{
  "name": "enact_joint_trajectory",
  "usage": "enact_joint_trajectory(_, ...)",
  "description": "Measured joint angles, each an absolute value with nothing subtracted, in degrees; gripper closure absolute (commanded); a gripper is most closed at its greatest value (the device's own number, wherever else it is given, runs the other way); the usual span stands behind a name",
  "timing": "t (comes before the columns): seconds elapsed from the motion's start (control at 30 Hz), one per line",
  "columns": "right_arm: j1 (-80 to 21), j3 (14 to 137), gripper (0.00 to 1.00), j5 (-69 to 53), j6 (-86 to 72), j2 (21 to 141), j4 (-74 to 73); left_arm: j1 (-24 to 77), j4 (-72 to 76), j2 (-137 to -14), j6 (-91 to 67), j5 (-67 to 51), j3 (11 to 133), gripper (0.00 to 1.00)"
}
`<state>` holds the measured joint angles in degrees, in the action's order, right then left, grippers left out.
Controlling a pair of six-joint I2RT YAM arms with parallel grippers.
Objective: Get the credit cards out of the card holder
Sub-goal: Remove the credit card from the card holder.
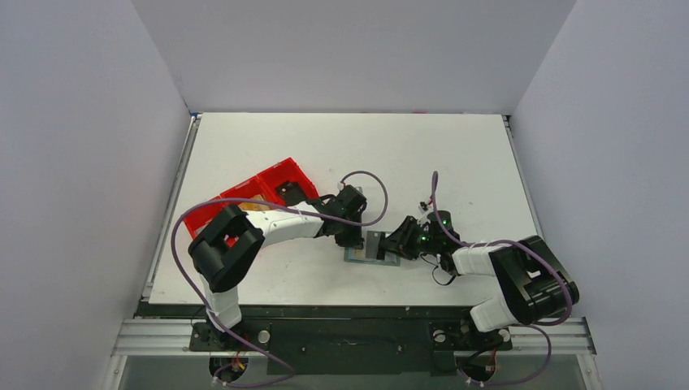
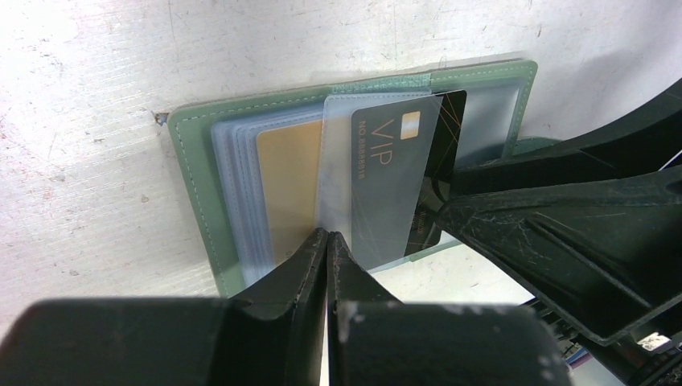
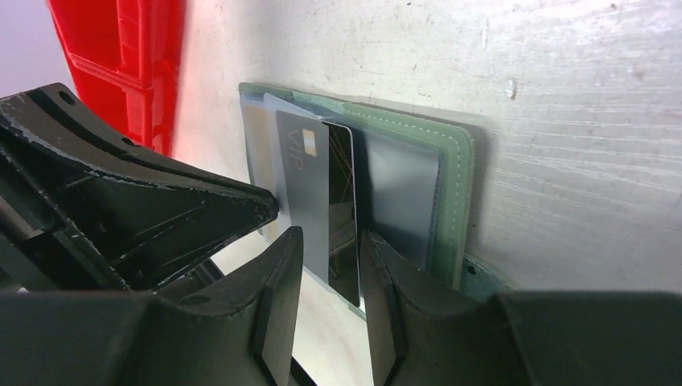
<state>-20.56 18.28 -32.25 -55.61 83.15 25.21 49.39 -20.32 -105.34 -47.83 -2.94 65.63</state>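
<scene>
The open card holder [image 1: 370,250], lower centre overhead, is judged steadied by the left gripper [image 2: 326,241], closed together at its clear sleeve [image 2: 334,177], while the dark VIP card [image 3: 342,201] is straddled by the parted right gripper [image 3: 331,245] for withdrawal.

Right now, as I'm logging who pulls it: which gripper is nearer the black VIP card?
Right. The right gripper straddles the black VIP card at its near edge, jaws open. The left gripper is shut at the edge of the clear sleeve, beside that card.
</scene>
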Motion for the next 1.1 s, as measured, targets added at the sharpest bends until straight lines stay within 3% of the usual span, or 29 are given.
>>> enact_joint_trajectory(0.27, -20.56, 17.54, 0.71, -34.06, -58.13, 86.5, 31.57, 49.39, -20.27, -105.41, -47.83, -2.94, 65.63, 1.0)
enact_joint_trajectory(0.63, -20.36, 16.38, 1.0, -34.96, -61.04, 91.39, 38.59, 49.34, -20.21, -105.47, -47.88, -3.03, 65.63, 1.0)
enact_joint_trajectory(0.9, -19.75, 15.46, 1.0, -34.98, -61.06, 90.02, 38.85, 49.01, -19.35, -105.45, -49.15, -3.31, 65.17, 1.0)
enact_joint_trajectory(1.0, -19.42, 15.29, 0.9, -34.98, -60.64, 88.73, 37.76, 48.9, -18.5, -105.47, -49.43, -3.49, 64.9, 1.0)
enact_joint_trajectory(1.1, -19.14, 15.07, 0.89, -34.76, -60.03, 88.36, 36.45, 48.88, -18.09, -105.45, -49.54, -3.46, 64.75, 1.0)
